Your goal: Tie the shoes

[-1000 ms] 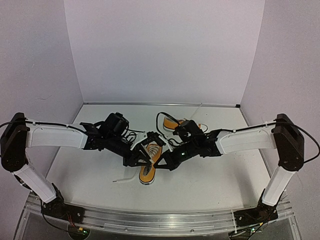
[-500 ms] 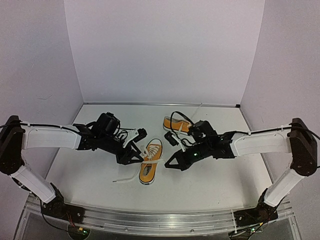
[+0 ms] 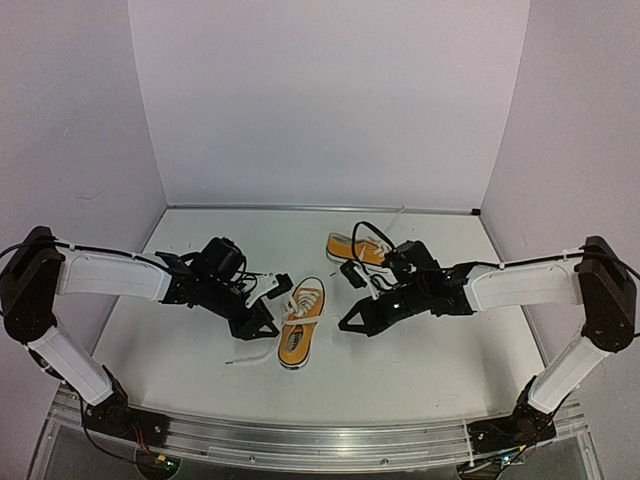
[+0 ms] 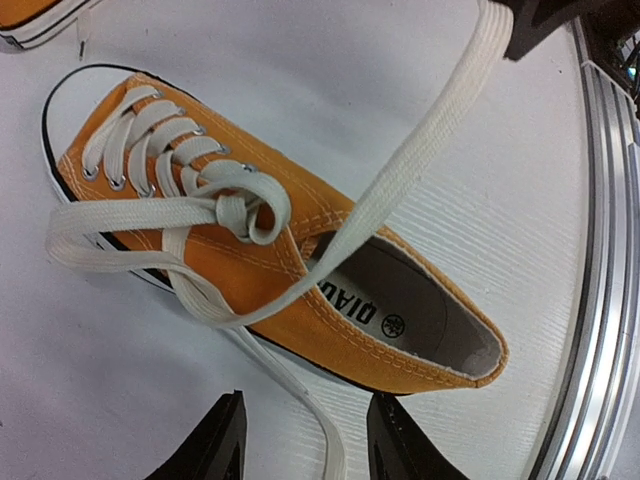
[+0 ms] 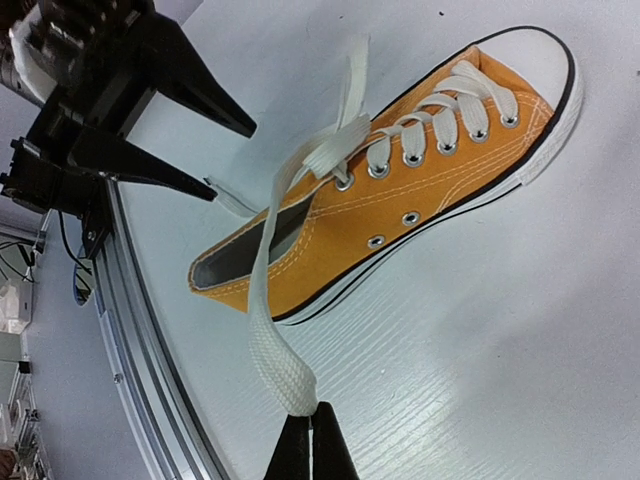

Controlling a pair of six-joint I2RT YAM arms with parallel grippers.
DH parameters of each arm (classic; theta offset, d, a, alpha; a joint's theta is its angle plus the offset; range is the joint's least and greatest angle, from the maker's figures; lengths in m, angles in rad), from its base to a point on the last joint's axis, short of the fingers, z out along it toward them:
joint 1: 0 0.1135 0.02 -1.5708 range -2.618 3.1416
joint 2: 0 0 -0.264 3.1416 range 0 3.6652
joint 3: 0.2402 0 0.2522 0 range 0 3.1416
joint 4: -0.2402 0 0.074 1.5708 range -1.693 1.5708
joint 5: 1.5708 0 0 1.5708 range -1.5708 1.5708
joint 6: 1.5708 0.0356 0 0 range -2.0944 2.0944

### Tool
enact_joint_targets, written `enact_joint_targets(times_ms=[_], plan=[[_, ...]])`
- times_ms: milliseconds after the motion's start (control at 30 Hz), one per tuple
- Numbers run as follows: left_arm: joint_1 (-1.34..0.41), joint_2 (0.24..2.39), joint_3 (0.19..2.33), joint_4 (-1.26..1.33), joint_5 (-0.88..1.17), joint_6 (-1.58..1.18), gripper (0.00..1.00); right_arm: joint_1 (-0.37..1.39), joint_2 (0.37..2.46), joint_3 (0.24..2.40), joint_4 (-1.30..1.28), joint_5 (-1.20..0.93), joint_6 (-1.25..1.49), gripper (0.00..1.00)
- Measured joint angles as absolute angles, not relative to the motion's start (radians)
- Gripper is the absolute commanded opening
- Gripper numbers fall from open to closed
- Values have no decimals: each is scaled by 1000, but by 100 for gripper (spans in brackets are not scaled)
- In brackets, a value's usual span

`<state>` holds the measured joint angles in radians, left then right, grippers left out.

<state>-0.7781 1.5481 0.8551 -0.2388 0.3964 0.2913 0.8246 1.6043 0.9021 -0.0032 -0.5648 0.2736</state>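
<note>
The near shoe (image 3: 299,322) lies on the white table between both grippers, toe pointing away, with a loose first knot (image 4: 240,206) at the top of its lacing. My right gripper (image 5: 310,420) is shut on the end of one white lace (image 5: 265,290). That lace runs slack from the knot across the shoe's opening. My left gripper (image 4: 305,440) stands open just left of the shoe's heel. The other lace (image 4: 322,432) trails on the table between its fingers, ungripped. The far shoe (image 3: 357,248) lies behind my right arm.
An aluminium rail (image 3: 320,438) runs along the table's near edge, close to the shoe's heel (image 4: 600,250). Lilac walls close the back and both sides. A loose lace end (image 3: 248,359) lies on the table left of the near shoe.
Both grippers were together over the near shoe and have drawn apart. The left one moved left and opened; the right one pulled its lace out to the right.
</note>
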Motion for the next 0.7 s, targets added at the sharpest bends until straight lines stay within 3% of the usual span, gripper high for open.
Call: enact_joint_targets(times_ms=[467, 700], plan=[[-887, 1771, 984, -333, 446, 308, 37, 788, 1604, 863, -1, -561, 290, 0], [-903, 1762, 984, -295, 446, 308, 38, 781, 1597, 820, -2, -561, 291, 0]])
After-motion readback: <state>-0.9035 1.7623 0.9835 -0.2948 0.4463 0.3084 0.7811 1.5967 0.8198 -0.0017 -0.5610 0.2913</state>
